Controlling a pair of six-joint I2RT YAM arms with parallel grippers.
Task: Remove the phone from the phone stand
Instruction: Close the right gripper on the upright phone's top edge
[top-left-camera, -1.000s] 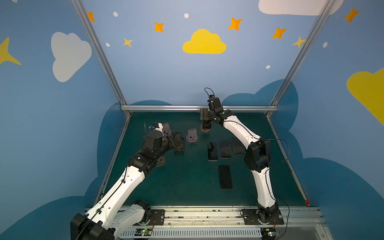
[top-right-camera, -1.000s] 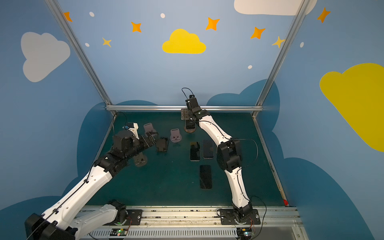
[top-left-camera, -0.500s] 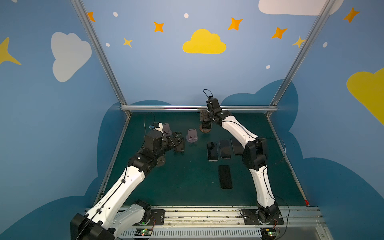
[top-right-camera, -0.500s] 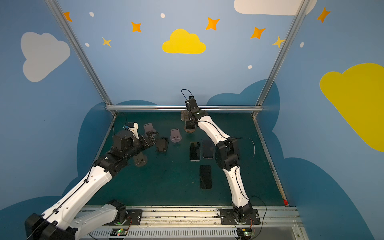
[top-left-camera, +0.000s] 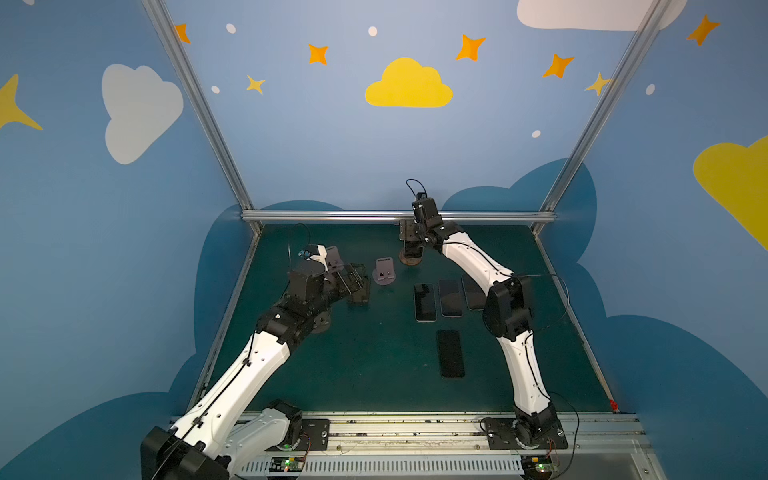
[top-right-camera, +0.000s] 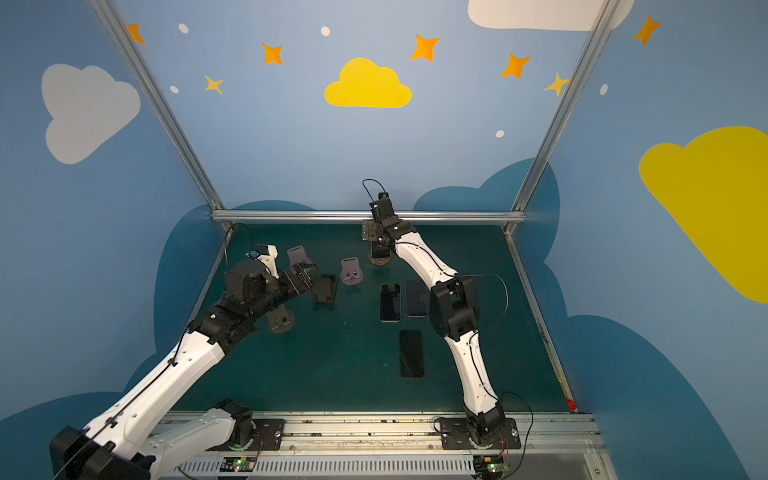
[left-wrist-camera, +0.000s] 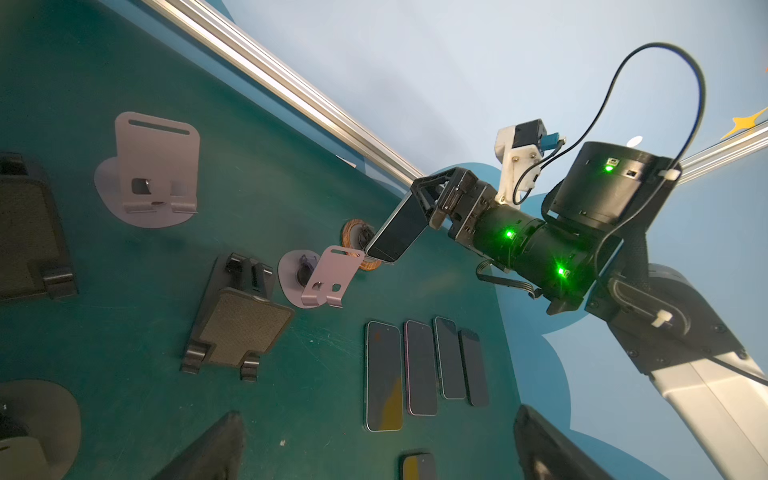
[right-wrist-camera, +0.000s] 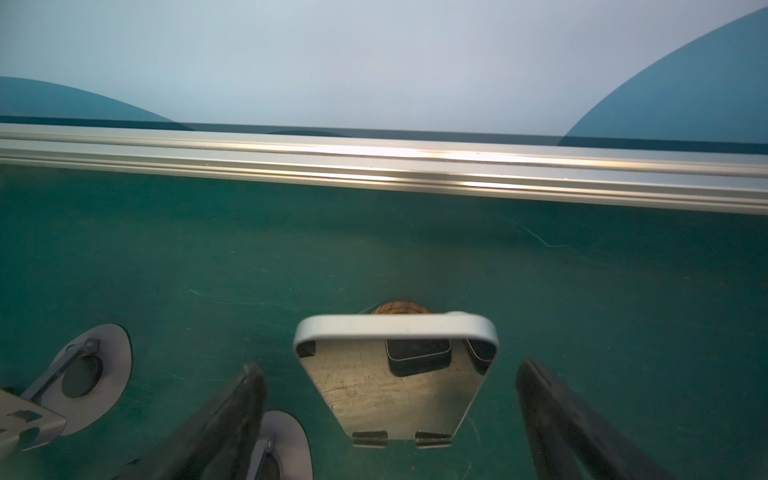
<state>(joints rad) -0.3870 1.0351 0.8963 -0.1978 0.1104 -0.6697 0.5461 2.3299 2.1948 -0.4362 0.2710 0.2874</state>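
Six phones (left-wrist-camera: 383, 376) and six phone stands (left-wrist-camera: 243, 320) are visible.

Nothing readable anywhere, tbh. No text, logo or number legible on the phone (left-wrist-camera: 398, 232), on the phone stand (left-wrist-camera: 352, 232) under it, or on the phones lying flat (left-wrist-camera: 383, 374) with their dark screens. Same for the arms: just green status lights, no lettering.
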